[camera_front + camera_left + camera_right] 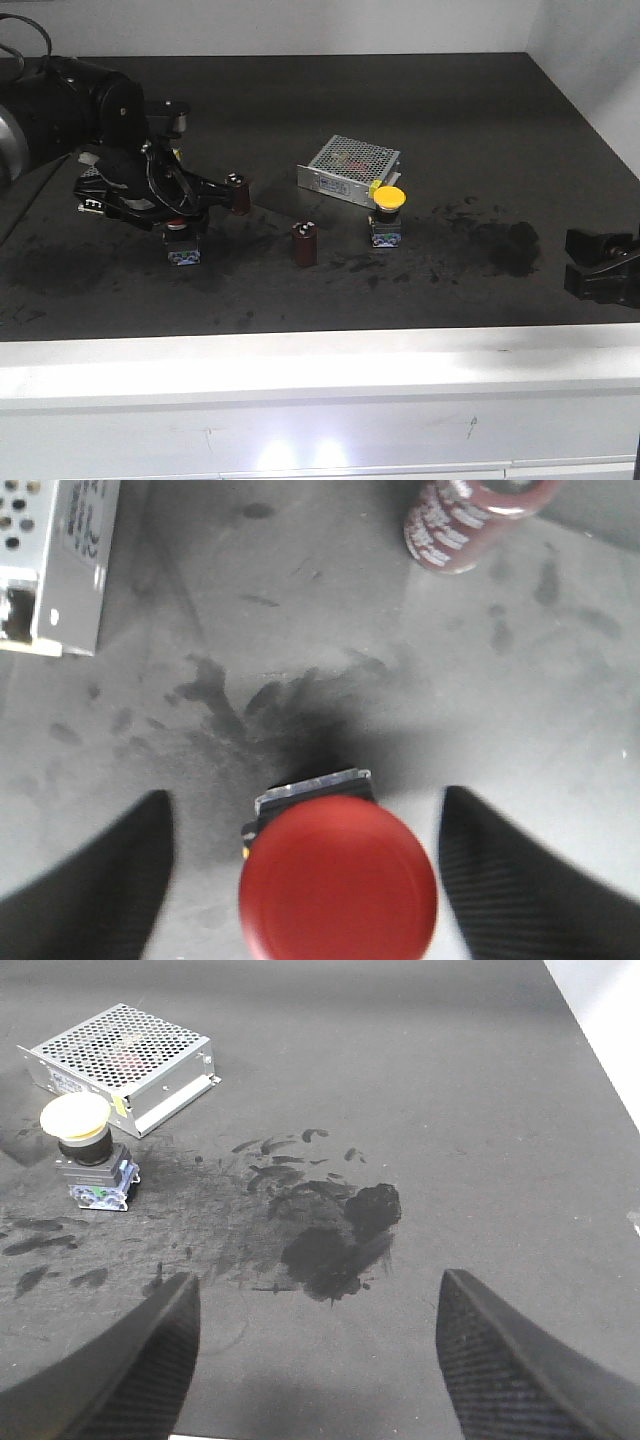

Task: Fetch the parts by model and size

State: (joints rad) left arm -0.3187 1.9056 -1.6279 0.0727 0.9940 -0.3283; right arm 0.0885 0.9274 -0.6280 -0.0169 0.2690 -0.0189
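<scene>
The red-capped switch stands on the dark table at the left. In the left wrist view its red cap sits between the two open fingers, with a gap on each side. My left gripper is open and straddles it from above without touching. The yellow-capped switch stands upright mid-table on its dark base; it also shows in the right wrist view. My right gripper is open and empty, raised over the table's right edge, far from both switches.
A silver perforated box lies behind the yellow switch. One dark-red capacitor stands between the switches, another just right of my left gripper. Dark smudges mark the tabletop. A white ledge runs along the front.
</scene>
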